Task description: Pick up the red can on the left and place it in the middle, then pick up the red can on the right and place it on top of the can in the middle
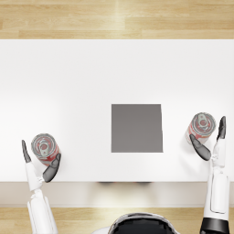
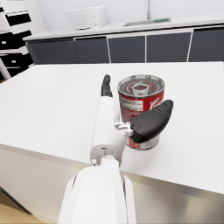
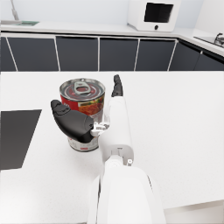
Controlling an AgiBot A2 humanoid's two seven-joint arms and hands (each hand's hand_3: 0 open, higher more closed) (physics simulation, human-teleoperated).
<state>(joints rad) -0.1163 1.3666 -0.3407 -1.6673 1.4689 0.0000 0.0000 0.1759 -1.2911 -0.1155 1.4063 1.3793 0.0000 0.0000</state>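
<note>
On white table, dark square mat sits mid-front. My left hand spread around left red can, upright, not clamped. My right hand spread likewise around right red can, upright.

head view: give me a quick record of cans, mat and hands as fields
left can: upright on the table, left of the mat
right can: upright, right of the mat
mat: grey square, mid-table, nothing on it
left hand: open, fingers either side of left can
right hand: open, fingers either side of right can
stacking: not started
</note>
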